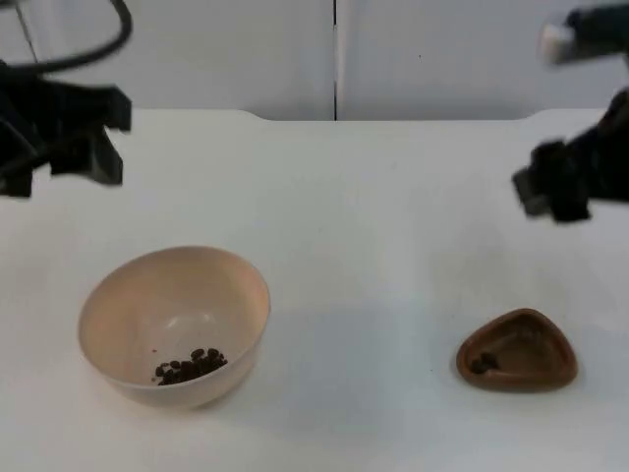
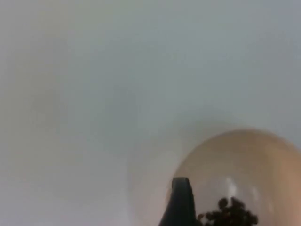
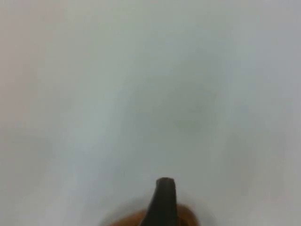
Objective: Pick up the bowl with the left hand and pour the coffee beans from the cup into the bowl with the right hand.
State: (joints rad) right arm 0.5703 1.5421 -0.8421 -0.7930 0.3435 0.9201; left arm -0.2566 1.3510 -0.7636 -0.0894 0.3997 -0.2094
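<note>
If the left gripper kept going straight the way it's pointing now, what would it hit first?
Probably the white table top beyond the beige bowl: the left wrist view looks along the left gripper past the bowl's far rim, coffee beans inside. Depth is uncertain.

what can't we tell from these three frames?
- Left gripper, top view: open or shut unclear, blurred and cut by the edge.
- Right gripper, top view: same, blurred.
- Brown cup, top view: dark bits inside too small to identify.
- Bowl, left wrist view: cut off by the edge; coffee beans partly shown.
</note>
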